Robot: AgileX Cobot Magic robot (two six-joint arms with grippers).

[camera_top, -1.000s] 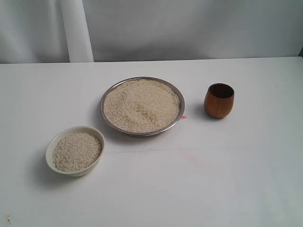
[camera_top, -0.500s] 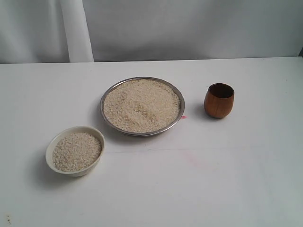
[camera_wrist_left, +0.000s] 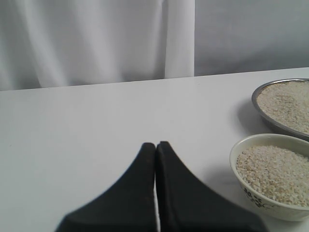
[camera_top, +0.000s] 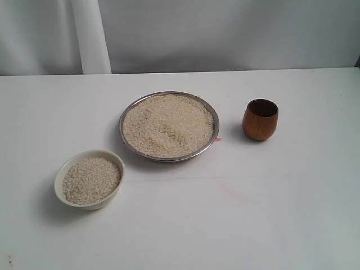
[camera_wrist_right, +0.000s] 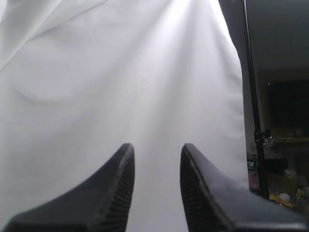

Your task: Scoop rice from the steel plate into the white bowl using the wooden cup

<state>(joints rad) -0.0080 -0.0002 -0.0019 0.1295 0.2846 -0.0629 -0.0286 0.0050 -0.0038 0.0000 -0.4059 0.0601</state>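
Observation:
The steel plate (camera_top: 209,147) sits mid-table, heaped with rice (camera_top: 167,125). Right of it the wooden cup (camera_top: 260,120) stands upright, dark inside. The white bowl (camera_top: 114,161) at the front left holds rice (camera_top: 91,180) too. Neither gripper shows in the exterior view. In the left wrist view my left gripper (camera_wrist_left: 156,144) is shut on nothing, well over the table, with the white bowl (camera_wrist_left: 237,150) and the steel plate (camera_wrist_left: 263,89) off to one side. My right gripper (camera_wrist_right: 157,147) is open and empty, facing a white curtain; no task object shows in that view.
A white curtain (camera_top: 90,34) hangs behind the table's far edge. A faint pink mark (camera_top: 218,139) lies by the plate's rim. In the right wrist view a dark stand pole (camera_wrist_right: 251,87) and room clutter (camera_wrist_right: 285,169) appear beside the curtain.

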